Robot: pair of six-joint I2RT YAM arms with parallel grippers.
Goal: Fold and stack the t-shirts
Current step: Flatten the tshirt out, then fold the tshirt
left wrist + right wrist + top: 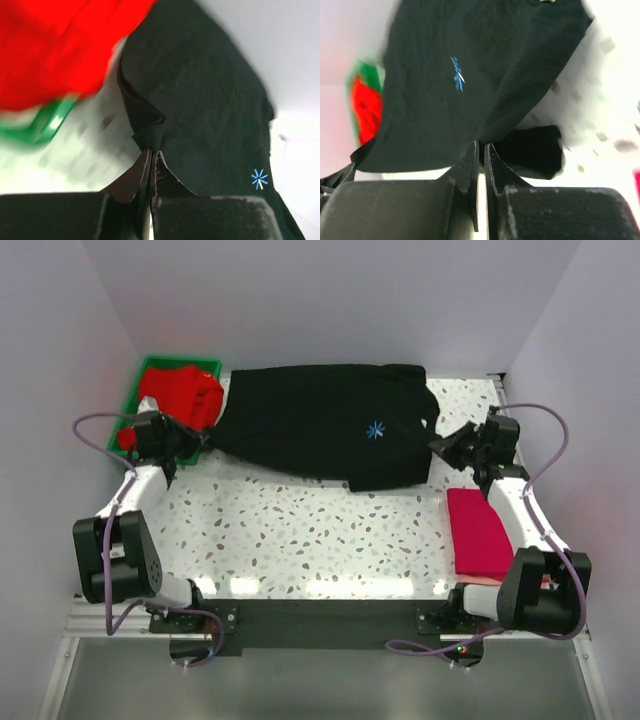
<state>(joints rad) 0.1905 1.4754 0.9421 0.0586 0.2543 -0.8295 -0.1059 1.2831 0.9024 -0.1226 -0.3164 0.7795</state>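
A black t-shirt (320, 425) with a small blue star mark is stretched across the far part of the table. My left gripper (200, 443) is shut on its left edge; in the left wrist view (151, 152) cloth (200, 100) bunches at the tips. My right gripper (440, 445) is shut on its right edge, seen in the right wrist view (482, 146) with the shirt (470, 75) hanging from the tips. A folded magenta-pink t-shirt (478, 533) lies at the right front. Red t-shirts (183, 393) are piled in the tray.
A green plastic tray (135, 400) stands at the far left corner, holding the red pile; it also shows in the left wrist view (45, 125). White walls close in the back and both sides. The speckled table (320, 530) lies in front of the black shirt.
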